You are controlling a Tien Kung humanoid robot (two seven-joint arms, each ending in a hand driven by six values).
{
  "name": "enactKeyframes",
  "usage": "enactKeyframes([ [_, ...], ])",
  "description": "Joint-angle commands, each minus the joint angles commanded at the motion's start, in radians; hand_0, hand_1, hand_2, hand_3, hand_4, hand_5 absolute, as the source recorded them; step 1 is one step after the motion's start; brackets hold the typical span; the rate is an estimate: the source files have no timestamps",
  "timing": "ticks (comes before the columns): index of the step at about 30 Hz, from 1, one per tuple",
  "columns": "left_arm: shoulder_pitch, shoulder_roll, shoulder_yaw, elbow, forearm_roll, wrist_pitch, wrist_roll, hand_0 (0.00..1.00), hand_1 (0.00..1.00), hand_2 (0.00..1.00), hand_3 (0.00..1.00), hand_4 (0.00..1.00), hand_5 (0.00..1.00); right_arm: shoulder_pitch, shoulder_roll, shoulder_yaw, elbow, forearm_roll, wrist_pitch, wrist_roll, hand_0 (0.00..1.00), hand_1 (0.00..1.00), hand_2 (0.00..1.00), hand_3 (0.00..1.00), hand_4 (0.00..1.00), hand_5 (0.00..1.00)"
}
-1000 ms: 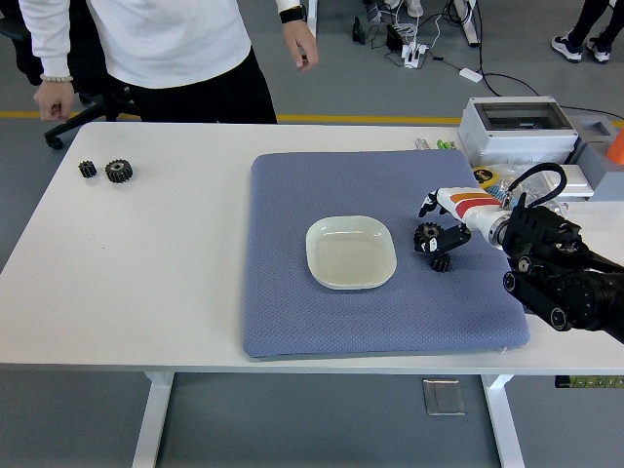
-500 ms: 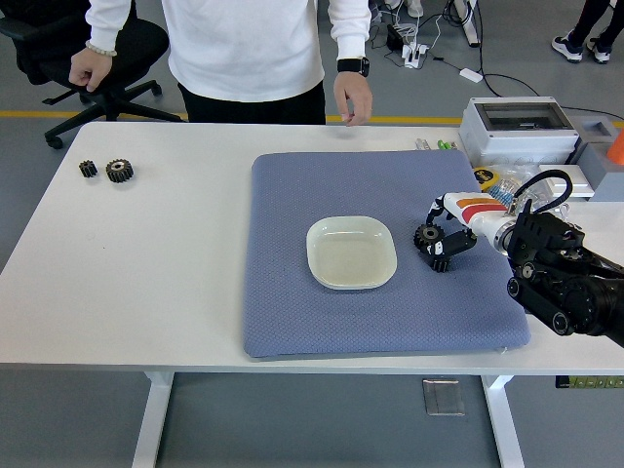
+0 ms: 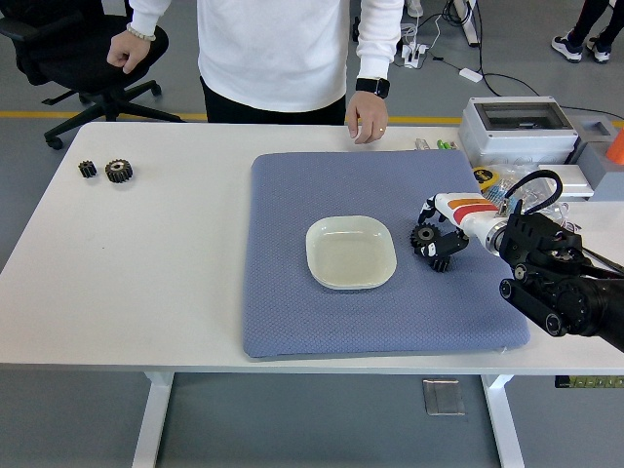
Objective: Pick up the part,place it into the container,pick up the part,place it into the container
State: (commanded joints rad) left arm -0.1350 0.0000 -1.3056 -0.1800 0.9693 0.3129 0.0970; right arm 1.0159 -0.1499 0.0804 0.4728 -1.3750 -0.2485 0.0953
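A shallow white dish (image 3: 314,255) sits mid-mat on the blue mat (image 3: 292,312). Just right of it, my right hand (image 3: 436,234) has its fingers curled on a black gear (image 3: 423,237), which is low over the mat beside the dish's right rim. A smaller black gear (image 3: 441,262) lies on the mat right under the hand, partly hidden by the fingers. Two more black gears, a small one (image 3: 88,169) and a larger one (image 3: 119,171), lie on the bare table at the far left.
A person in a white top stands at the far edge, one hand (image 3: 367,125) resting near the mat's back edge. A grey box (image 3: 517,127) and small items crowd the back right corner. My black forearm (image 3: 556,283) covers the mat's right edge.
The person has walked right along the far side and brought a hand down to the table edge. My right hand has closed in on the gear.
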Motion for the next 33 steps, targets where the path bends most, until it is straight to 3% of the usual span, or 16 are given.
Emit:
enactKeyframes([
  [11, -0.002, 0.0, 0.003, 0.0, 0.0, -0.001, 0.002, 0.651, 0.63, 0.707, 0.573, 0.683, 0.594, 0.0, 0.001, 0.003, -0.001, 0.001, 0.026, -0.008, 0.446, 0.63, 0.717, 0.607, 0.894, 0.394],
  [12, -0.002, 0.0, 0.004, 0.0, -0.001, -0.001, 0.001, 0.651, 0.632, 0.709, 0.573, 0.683, 0.594, 0.0, 0.002, 0.003, -0.002, 0.001, 0.03, -0.01, 0.555, 0.675, 0.767, 0.666, 0.906, 0.393],
  [17, -0.003, 0.0, 0.005, 0.0, -0.001, -0.002, 0.001, 0.651, 0.632, 0.709, 0.573, 0.683, 0.594, -0.001, 0.004, 0.005, -0.003, 0.002, 0.034, -0.012, 0.555, 0.675, 0.767, 0.666, 0.906, 0.393],
  [18, -0.004, 0.0, 0.006, 0.0, -0.002, -0.002, 0.001, 0.652, 0.632, 0.709, 0.573, 0.683, 0.594, -0.001, 0.005, 0.005, -0.004, 0.001, 0.035, -0.013, 0.636, 0.713, 0.796, 0.76, 0.916, 0.397],
  [33, -0.003, 0.0, 0.008, 0.0, 0.0, -0.003, 0.003, 0.651, 0.633, 0.709, 0.573, 0.683, 0.593, -0.002, 0.002, -0.003, -0.006, 0.008, 0.03, -0.013, 0.609, 0.701, 0.789, 0.757, 0.916, 0.397],
])
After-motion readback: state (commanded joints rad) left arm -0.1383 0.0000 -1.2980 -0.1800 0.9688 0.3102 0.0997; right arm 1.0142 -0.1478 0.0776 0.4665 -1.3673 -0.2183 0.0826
